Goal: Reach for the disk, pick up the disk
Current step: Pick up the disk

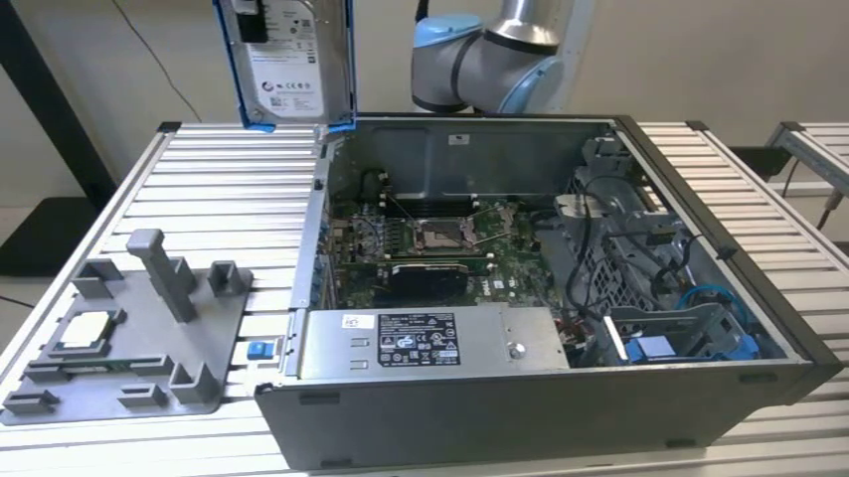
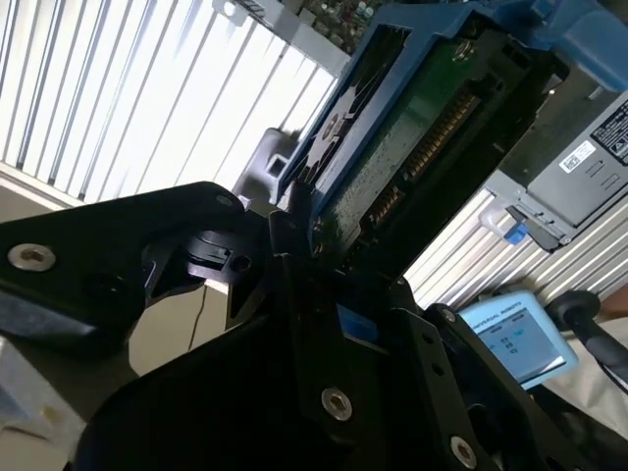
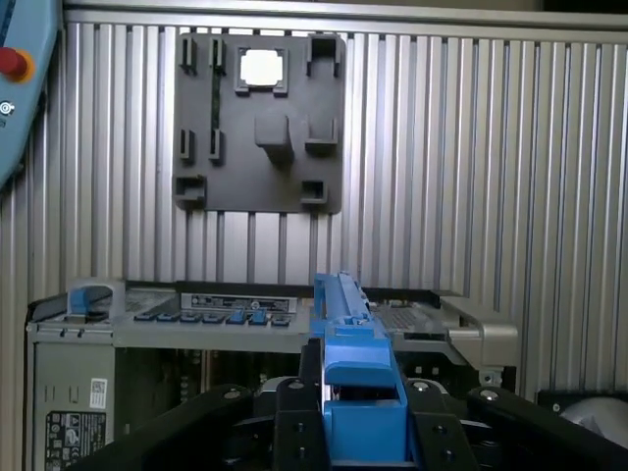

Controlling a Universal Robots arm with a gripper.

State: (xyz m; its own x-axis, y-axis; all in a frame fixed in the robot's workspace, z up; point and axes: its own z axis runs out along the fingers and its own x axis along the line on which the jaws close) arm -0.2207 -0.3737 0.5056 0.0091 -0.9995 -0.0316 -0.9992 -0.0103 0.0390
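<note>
The disk, silver-grey with a white label and a blue carrier frame, hangs upright in the air above the back left corner of the open computer case. In the second wrist view the disk shows its green circuit side and blue frame, clamped between black fingers. In the first wrist view the disk's blue carrier edge sits between the two black fingers of my gripper, which is shut on it.
A grey holder plate with a square silver chip lies on the ribbed table at the exterior view's left, with a small blue clip beside it. The arm's base stands behind the case. A pendant screen lies nearby.
</note>
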